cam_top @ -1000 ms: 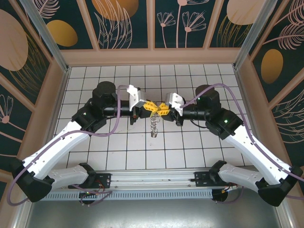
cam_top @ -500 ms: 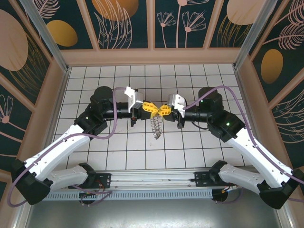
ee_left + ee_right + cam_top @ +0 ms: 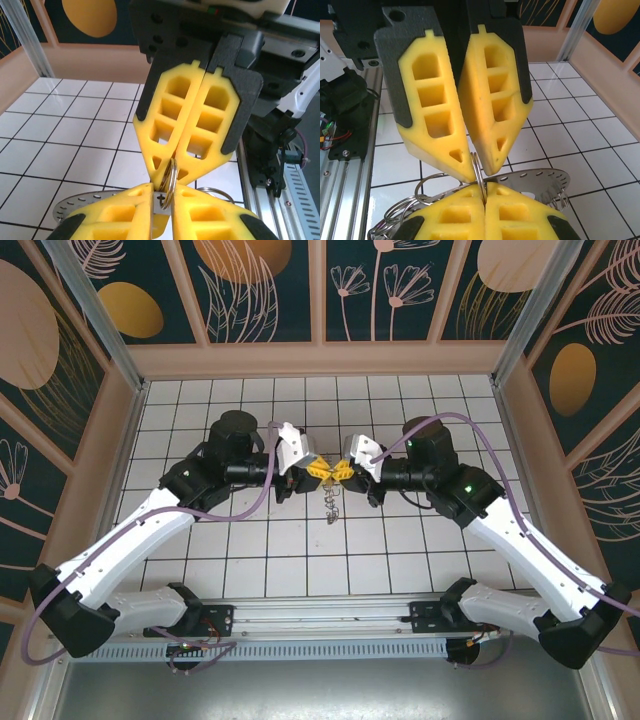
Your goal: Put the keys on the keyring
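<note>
My two grippers meet tip to tip above the middle of the tiled floor, left gripper (image 3: 318,470) and right gripper (image 3: 345,470). The right gripper (image 3: 484,186) is shut on a small split ring (image 3: 479,172). This ring belongs to the keyring, a perforated metal disc (image 3: 540,179) fringed with wire loops, which hangs below as a cluster (image 3: 330,502). In the left wrist view my left gripper (image 3: 162,189) has its jaws a little apart. Part of the perforated disc (image 3: 161,201) lies between them, at the split ring (image 3: 170,179). One left finger touches the ring and the other stands clear.
White tiled floor (image 3: 250,550) lies under the arms, with patterned walls on three sides. An aluminium rail (image 3: 320,615) and the arm bases run along the near edge. More loose wire rings (image 3: 427,189) dangle beside the disc.
Both grippers have shifted slightly and stayed tip to tip. The left jaws have parted a little. The right jaws have closed on the split ring. The hanging cluster swung.
</note>
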